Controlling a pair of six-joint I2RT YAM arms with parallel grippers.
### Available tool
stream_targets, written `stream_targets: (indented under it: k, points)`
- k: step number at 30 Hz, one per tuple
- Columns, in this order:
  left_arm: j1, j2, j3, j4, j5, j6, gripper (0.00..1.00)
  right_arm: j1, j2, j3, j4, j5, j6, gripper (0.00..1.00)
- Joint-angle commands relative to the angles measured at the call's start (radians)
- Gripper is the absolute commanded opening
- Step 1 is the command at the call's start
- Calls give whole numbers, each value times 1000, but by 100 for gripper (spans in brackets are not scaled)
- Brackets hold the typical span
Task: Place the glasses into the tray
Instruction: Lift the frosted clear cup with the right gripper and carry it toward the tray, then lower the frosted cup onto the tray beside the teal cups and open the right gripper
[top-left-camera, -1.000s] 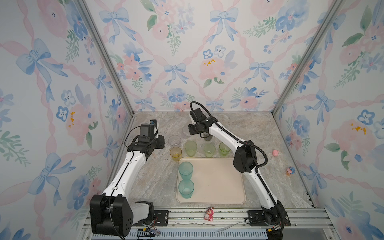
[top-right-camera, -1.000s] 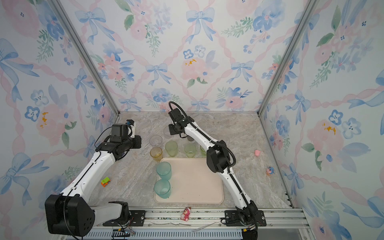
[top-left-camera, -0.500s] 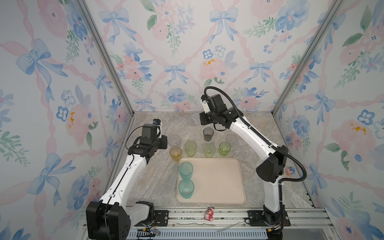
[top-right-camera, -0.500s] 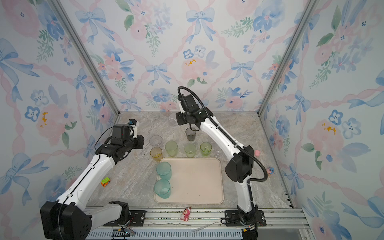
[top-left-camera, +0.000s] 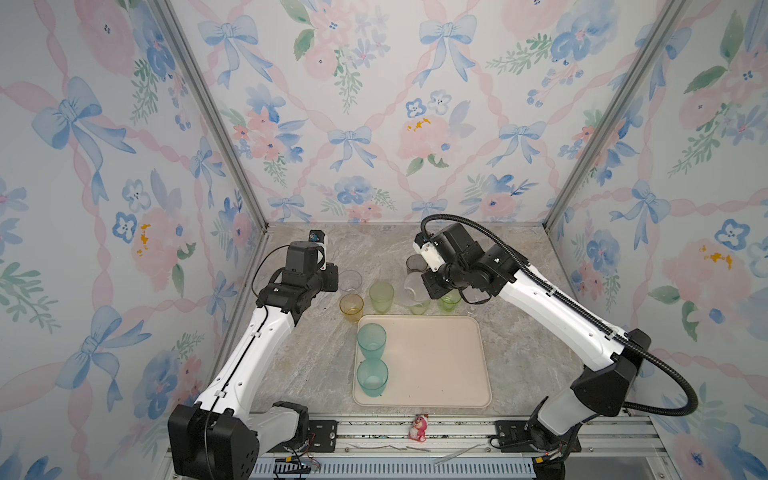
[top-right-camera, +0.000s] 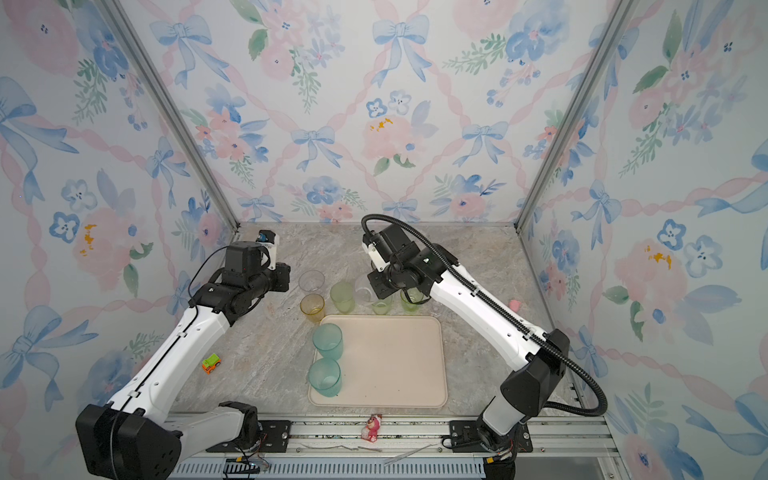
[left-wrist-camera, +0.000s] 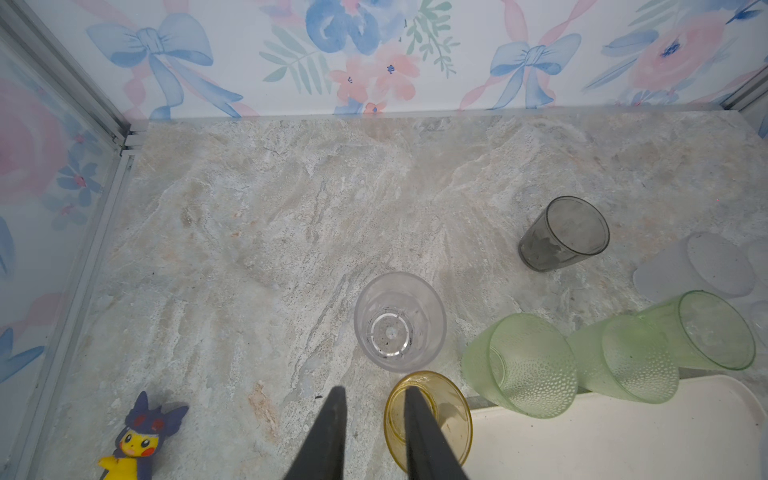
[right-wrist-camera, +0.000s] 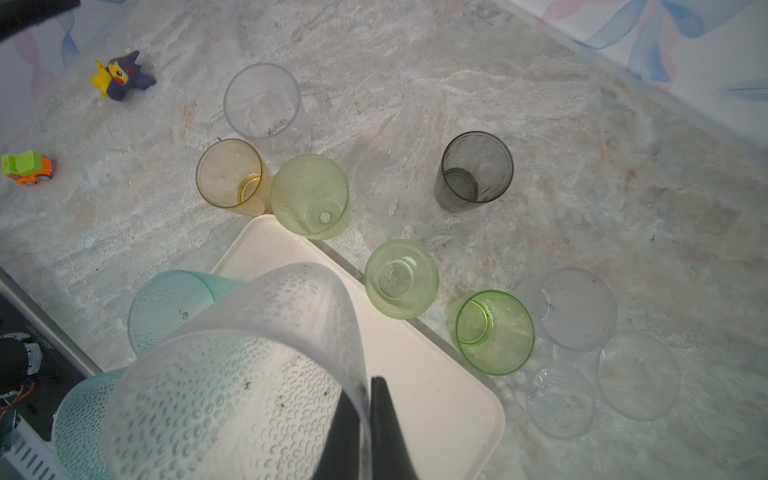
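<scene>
Our left tool (left-wrist-camera: 374, 390) is narrowly parted in the air, well above the yellow glass (left-wrist-camera: 451, 409) and not touching it. Two teal glasses (top-left-camera: 371, 338) stand in the tray (top-left-camera: 436, 361). Our right tool (right-wrist-camera: 363, 388) pinches the wall of a frosted clear glass (right-wrist-camera: 249, 374), held above the tray's far edge. Three green glasses (top-left-camera: 381, 296) crowd the tabletop (top-left-camera: 316, 357) just beyond.

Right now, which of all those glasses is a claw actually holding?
The frosted clear dimpled glass, pinched by its rim in the right claw. The rest stand on the table or the tray.
</scene>
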Motion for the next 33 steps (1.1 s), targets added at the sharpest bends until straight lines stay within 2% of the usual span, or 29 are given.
stream_targets:
  k: [1, 15, 33]
  points:
    - [-5, -6, 26, -24, -14, -22, 28, 45, 23, -36, -23, 22, 9, 0]
    - [-16, -19, 29, -31, -3, -13, 28, 82, 300, 67, -36, 16, 25, 0]
    - [-16, -20, 16, -29, -14, 10, 29, 97, 497, 244, -88, 24, 8, 0]
